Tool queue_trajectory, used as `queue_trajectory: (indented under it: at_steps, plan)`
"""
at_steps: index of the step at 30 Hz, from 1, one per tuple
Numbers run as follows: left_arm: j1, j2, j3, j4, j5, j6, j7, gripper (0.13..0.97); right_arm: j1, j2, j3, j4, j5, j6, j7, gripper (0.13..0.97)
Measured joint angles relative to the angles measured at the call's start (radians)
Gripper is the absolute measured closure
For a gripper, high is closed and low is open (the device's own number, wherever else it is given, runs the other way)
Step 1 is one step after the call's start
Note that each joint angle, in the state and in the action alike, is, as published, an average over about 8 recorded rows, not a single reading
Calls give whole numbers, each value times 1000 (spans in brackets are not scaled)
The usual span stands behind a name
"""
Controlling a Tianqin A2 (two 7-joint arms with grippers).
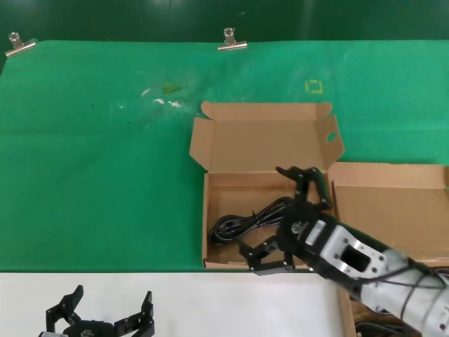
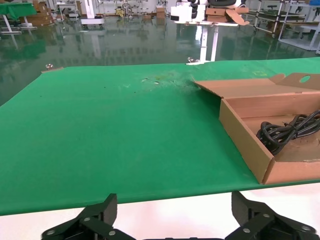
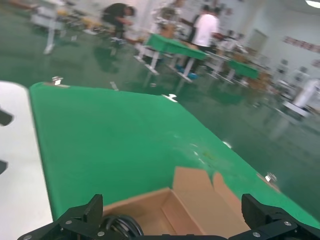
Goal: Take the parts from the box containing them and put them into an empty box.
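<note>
The box with rounded ear flaps and an oval hole in one flap (image 1: 210,210) lies open at the middle of the green mat. One black power cord (image 1: 242,223) lies inside it, toward its front left. My right gripper (image 1: 284,217) hovers over this box, open, with the cord below it and apart from its fingers. The right wrist view shows the gripper (image 3: 171,210) wide open over the box's floor (image 3: 200,200), with the cord (image 3: 117,226) beside one finger. The plain-lidded box (image 1: 393,210) lies at the right; my right arm hides part of it. My left gripper (image 1: 102,319) is parked open at the front left.
Two metal clips (image 1: 231,41) (image 1: 19,44) pin the green cloth at the far edge. A yellow mark (image 1: 313,86) sits behind the boxes. A white table strip (image 1: 196,302) runs along the front. The left wrist view shows its gripper (image 2: 172,212), the holed-lid box (image 2: 245,145) and the cord (image 2: 285,132).
</note>
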Motion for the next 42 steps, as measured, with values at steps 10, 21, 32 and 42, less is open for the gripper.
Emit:
queue_trajectory:
  at_steps: [10,21,32,42]
  plan:
    - [2,0,-2,0,-3,-3,0,252,-167,7,89,64,109,135,28,129]
    - [5,0,-4,-1,-6,-6,1,152,-352,14,187,134,229,284,58,129]
    - [8,0,-7,-1,-10,-9,1,132,-536,21,285,204,349,432,88,129]
    - [9,-1,-7,-1,-11,-10,1,132,-609,24,324,232,396,492,101,129]
